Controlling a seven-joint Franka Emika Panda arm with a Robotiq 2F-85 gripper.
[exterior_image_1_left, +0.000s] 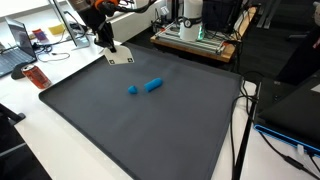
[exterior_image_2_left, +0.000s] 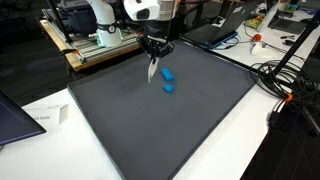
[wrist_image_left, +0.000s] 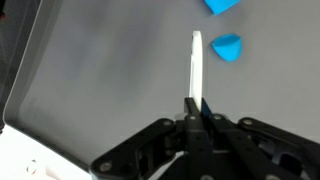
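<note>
Gripper pinched shut on thin white plate, long axis pointing ahead; two blue blocks near its far tip, apart, off to one side

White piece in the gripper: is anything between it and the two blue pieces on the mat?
Nothing visible. The gripper is shut on the thin white piece, and in the wrist view only bare dark mat lies between it and the two blue pieces just off its far end.
</note>
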